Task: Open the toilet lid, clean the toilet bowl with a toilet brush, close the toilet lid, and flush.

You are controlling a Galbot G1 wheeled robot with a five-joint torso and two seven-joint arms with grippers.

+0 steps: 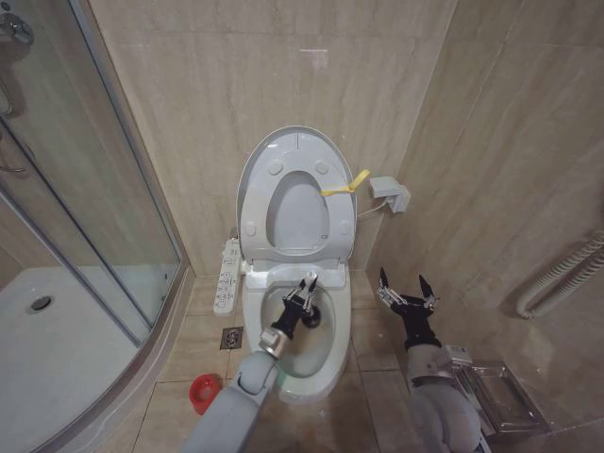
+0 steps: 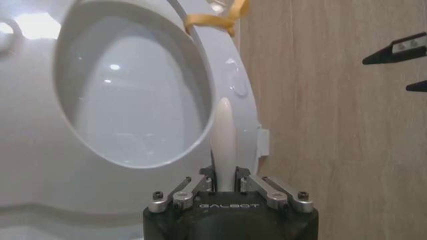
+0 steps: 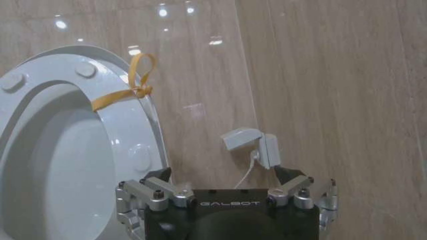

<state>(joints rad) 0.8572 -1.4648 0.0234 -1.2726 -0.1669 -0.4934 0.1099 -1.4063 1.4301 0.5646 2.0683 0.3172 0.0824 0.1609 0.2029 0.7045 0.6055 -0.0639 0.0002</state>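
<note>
Toilet lid (image 1: 300, 151) stands raised with the seat ring (image 1: 253, 222) against the back wall, underside bumpers facing the robot, long axis roughly vertical; one lid, one seat. A yellow band (image 1: 343, 186) is tied at the lid's right edge. Toilet bowl (image 1: 326, 363) sits below it, open, oval long axis running from the wall toward the robot, in a corner between the glass shower enclosure (image 1: 94, 217) on the left and the tiled wall on the right; floor strips on both sides are narrow. White control panel (image 1: 227, 276) lies along the bowl's left side.

Left end effector (image 1: 307, 300) hangs over the bowl opening, narrowed onto the toilet brush (image 2: 223, 145); the white handle stands up between the fingers, its long axis pointing at the raised lid in the left wrist view. Bristle head visible in the head view.

Right end effector (image 1: 404, 286) hovers right of the bowl over the floor, spread wide, holding nothing, well apart from the toilet. Wall socket box (image 1: 390, 193) sits above it. One red cup holder (image 1: 203, 393) on the floor left of the bowl.
</note>
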